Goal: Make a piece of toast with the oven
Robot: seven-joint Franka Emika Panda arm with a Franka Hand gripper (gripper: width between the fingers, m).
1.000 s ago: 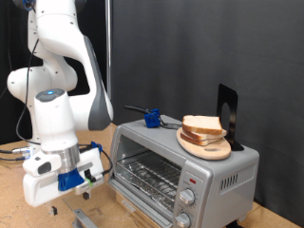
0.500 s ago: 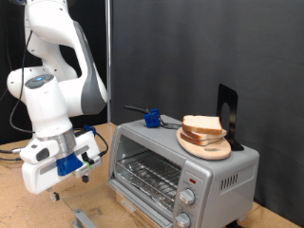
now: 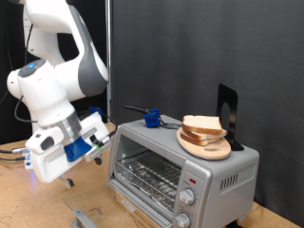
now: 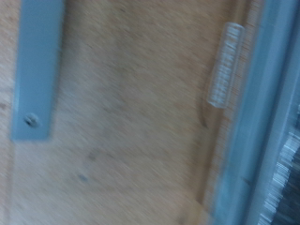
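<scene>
The oven point(image 3: 204, 176) stands on the wooden table at the exterior view's right. Its door point(image 3: 84, 218) hangs open and the wire rack point(image 3: 147, 177) shows inside. Two slices of bread lie stacked on a round wooden plate point(image 3: 211, 148) on top of the oven. My gripper point(image 3: 99, 150) hangs tilted in the air at the exterior view's left of the oven's open front, and nothing shows between its fingers. The blurred wrist view shows no fingers, only the table point(image 4: 131, 122), a grey-blue bar point(image 4: 37, 66) and a grey-blue edge point(image 4: 253, 141).
A small blue object point(image 3: 150, 118) with a dark stick sits on the oven's top at the back. A black upright piece point(image 3: 226, 114) stands behind the plate. Round knobs point(image 3: 190, 198) run down the oven's right front. A dark curtain hangs behind.
My arm has lifted the gripper up from near the table and swung it towards the oven. The bread, the plate and the oven have not moved.
</scene>
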